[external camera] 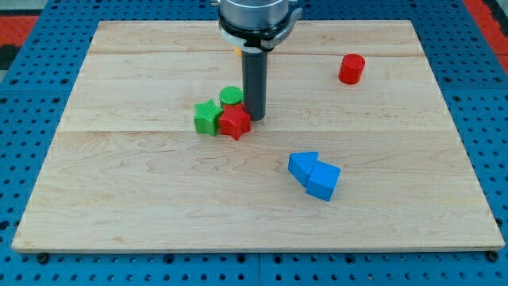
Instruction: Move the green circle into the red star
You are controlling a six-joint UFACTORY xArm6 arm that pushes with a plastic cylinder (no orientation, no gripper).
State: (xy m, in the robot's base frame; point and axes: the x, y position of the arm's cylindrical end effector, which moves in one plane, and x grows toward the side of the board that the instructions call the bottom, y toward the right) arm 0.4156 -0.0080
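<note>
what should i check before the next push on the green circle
1. Green circle against red star: ok, it appears to touch the star's upper edge.
2. My tip position: not ok for pushing the circle; it stands at the view's right of circle and star, beside both.
3. Green star in the way: cannot tell; it sits tight against the red star's left side and may shift too.
4. Red cylinder clear of path: ok, far at the view's upper right.
5. Two blue blocks clear of path: ok, well below and right of the cluster.

Green blocks (207, 117): two; red (235, 122): two; blue (314, 175): two.
</note>
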